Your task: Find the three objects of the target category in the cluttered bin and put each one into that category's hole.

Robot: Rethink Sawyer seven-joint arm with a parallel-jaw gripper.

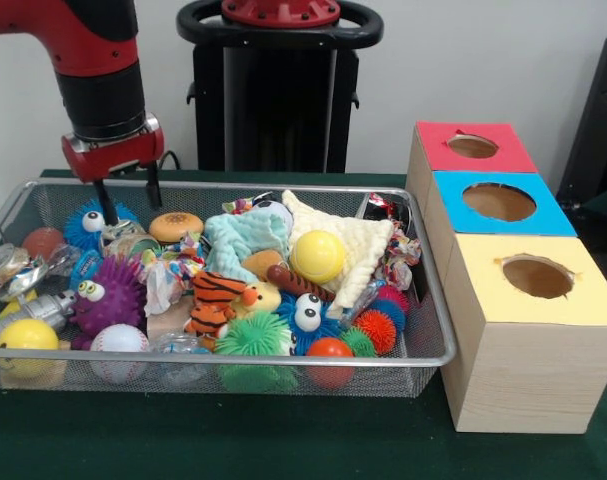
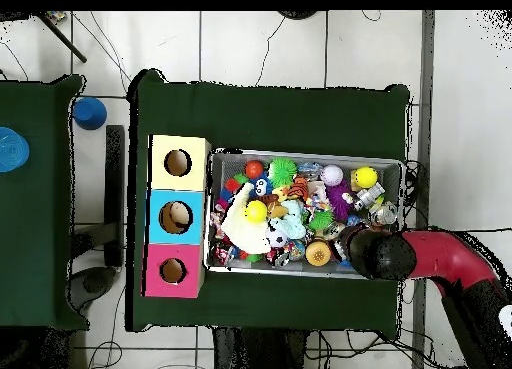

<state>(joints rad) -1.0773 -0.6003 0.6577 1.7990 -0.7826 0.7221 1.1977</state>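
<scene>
Red-and-black robot arm's hand [image 1: 127, 200] hangs at the far left corner of the silver wire-mesh bin [image 1: 233, 372], two black fingers [image 1: 104, 203] apart, gripping nothing, tips just right of a blue spiky googly-eyed ball [image 1: 91, 222]. Bin is packed (toys, wrappers, cloth): purple spiky ball [image 1: 108, 296], white baseball [image 1: 119, 340], striped tiger plush [image 1: 215, 296], smooth yellow ball [image 1: 317, 256] on a cream cloth [image 1: 365, 246]. Right, on the green tabletop [image 1: 283, 440]: wooden boxes with holes, topped red [image 1: 473, 146], blue [image 1: 499, 202], yellow [image 1: 536, 277].
</scene>
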